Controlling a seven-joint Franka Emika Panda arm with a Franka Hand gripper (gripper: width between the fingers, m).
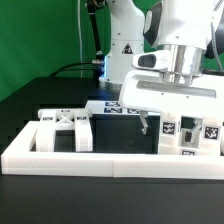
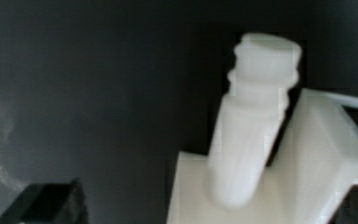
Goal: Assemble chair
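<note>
My gripper (image 1: 172, 130) hangs low over the exterior view's right side. Both dark fingers show, one standing apart from a white chair part with marker tags (image 1: 190, 135) below the hand. In the wrist view one dark finger (image 2: 51, 202) stands well off to the side, so the jaws are open. A white chair part (image 2: 309, 160) with a rounded white rod (image 2: 250, 110) fills the space between the jaws, very close to the camera. The other finger shows at the lower right corner. I cannot tell whether the part touches a finger.
More white chair parts (image 1: 65, 130) lie at the exterior view's left. A flat white piece with tags (image 1: 105, 106) lies behind them. A low white wall (image 1: 100, 162) runs along the front of the black table. A green screen stands behind.
</note>
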